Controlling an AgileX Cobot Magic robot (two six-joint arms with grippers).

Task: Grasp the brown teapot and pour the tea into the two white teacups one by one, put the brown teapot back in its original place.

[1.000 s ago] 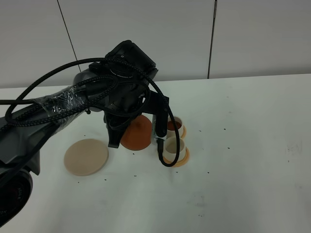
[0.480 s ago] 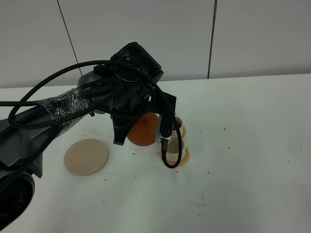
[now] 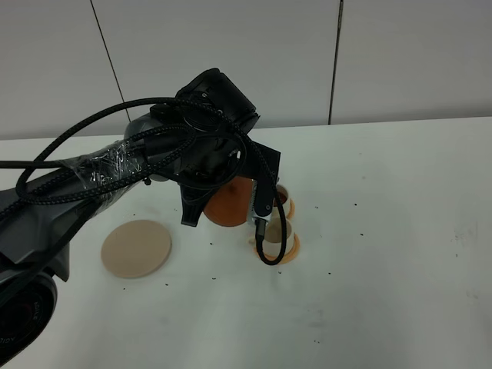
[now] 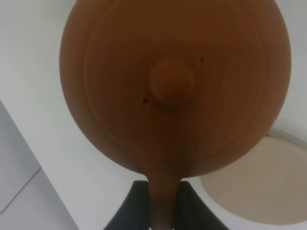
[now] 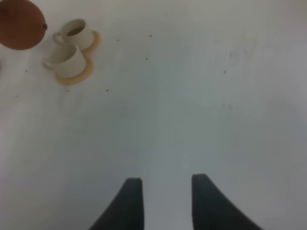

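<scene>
My left hand (image 4: 162, 194) is clamped fully shut on the thin loop handle (image 4: 162, 178) of the brown teapot (image 4: 120, 72). It holds the pot off its beige plate (image 3: 136, 247), which lies bare toward the left edge of the bench (image 3: 384, 231). The pot hangs left of the bench's middle, in the back half, just beside the two teacups. My right hand (image 5: 166, 181) hovers well apart over bare bench, with its jaws parted and nothing between them. The far teacup (image 5: 76, 31) shows dark tea inside. The near teacup (image 5: 67, 60) looks pale within, so I judge it is the one left to fill, though I cannot be sure from here. My worry is the grip: I pinch only a narrow strap of clay, so the round body could swing or twist between my fingers as I tip it. That would throw the spout off a very small mouth and send tea onto the orange coaster (image 5: 72, 76) or the bench. The lid (image 4: 171, 85) has nothing visible holding it down, and a steep tilt might let it slide off into the cup. My cable (image 3: 269, 260) loops low right at the near teacup, and I cannot tell whether it touches. A careless wrist roll could drag it across the cup and knock it off its coaster.
</scene>
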